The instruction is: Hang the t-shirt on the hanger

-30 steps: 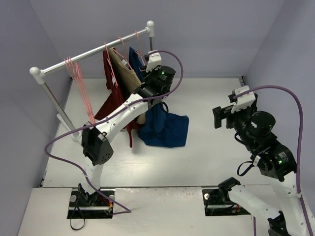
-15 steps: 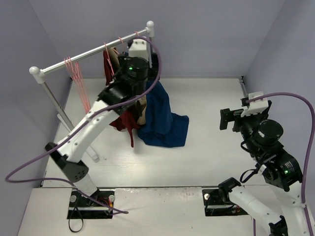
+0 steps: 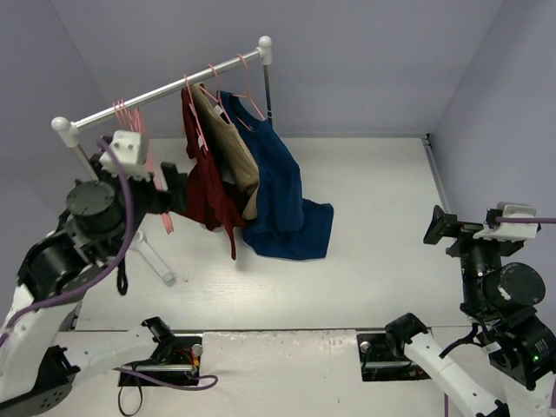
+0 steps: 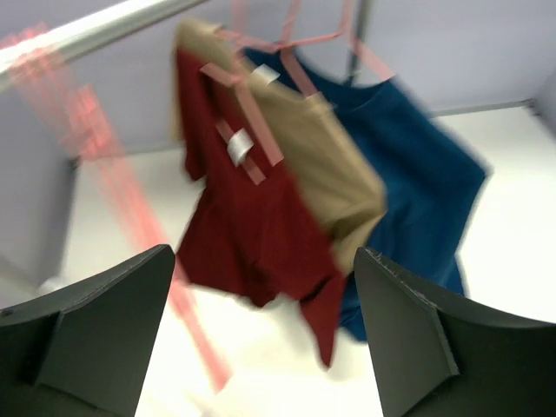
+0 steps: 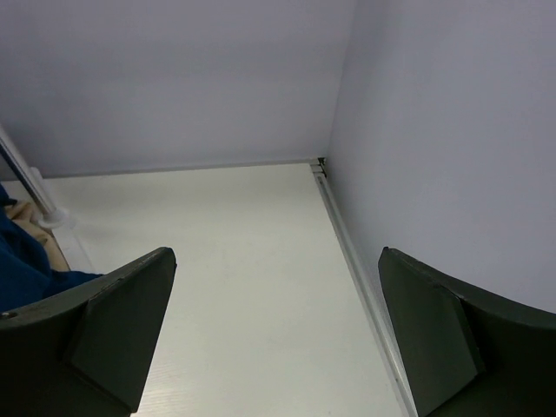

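Note:
The navy t-shirt (image 3: 280,187) hangs from a pink hanger (image 3: 249,94) near the right end of the rail, and its hem is bunched on the table. The left wrist view shows the t-shirt (image 4: 417,174) and the pink hanger (image 4: 300,54) blurred, beyond the fingers. My left gripper (image 3: 172,189) is open and empty, left of the garments and clear of them. Far to the right, near the wall, my right gripper (image 3: 441,228) is open and empty. In the right wrist view, only a corner of the t-shirt (image 5: 17,261) shows at the left edge.
A dark red garment (image 3: 205,187) and a tan garment (image 3: 231,143) hang left of the t-shirt on the same rail (image 3: 165,87). Several empty pink hangers (image 3: 130,122) hang near the rail's left end. The rack's legs (image 3: 156,259) stand on the table.
My left arm has pulled back from the t-shirt's hanger to the near left, and its jaws have opened. My right arm has drawn back toward the near right.

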Controlling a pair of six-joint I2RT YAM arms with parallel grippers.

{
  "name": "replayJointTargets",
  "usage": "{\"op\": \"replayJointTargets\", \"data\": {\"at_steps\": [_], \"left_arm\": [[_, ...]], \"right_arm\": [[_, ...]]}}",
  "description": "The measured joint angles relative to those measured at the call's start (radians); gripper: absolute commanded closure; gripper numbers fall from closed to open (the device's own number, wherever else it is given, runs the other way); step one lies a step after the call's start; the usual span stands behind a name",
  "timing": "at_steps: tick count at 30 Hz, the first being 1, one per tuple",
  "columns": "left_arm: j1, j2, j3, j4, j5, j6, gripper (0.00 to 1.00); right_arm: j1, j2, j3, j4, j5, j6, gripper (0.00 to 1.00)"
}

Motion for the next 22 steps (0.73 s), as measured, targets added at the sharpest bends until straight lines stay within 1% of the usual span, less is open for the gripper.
{"op": "replayJointTargets", "data": {"at_steps": [3, 7, 11, 15, 22], "left_arm": [[0.000, -0.109, -0.064, -0.084, -0.060, 0.000, 0.20], [0.000, -0.235, -0.128, -0.158, -0.143, -0.003, 0.20], [0.000, -0.325, -0.169, -0.213, -0.208, -0.004, 0.20], [0.000, -0.343, -0.188, -0.240, -0.233, -0.004, 0.20], [0.000, -0.319, -0.211, -0.256, -0.251, -0.005, 0.20]], "right_arm": [[0.000, -0.015, -0.013, -0.001, 0.052, 0.010, 0.00], [0.000, -0.015, -0.016, -0.002, 0.101, 0.017, 0.00], [0.000, -0.016, -0.018, -0.001, 0.126, 0.038, 0.00], [0.000, -0.016, -0.022, -0.002, 0.135, 0.051, 0.00], [0.001, -0.016, -0.022, -0.001, 0.134, 0.061, 0.00]]}}
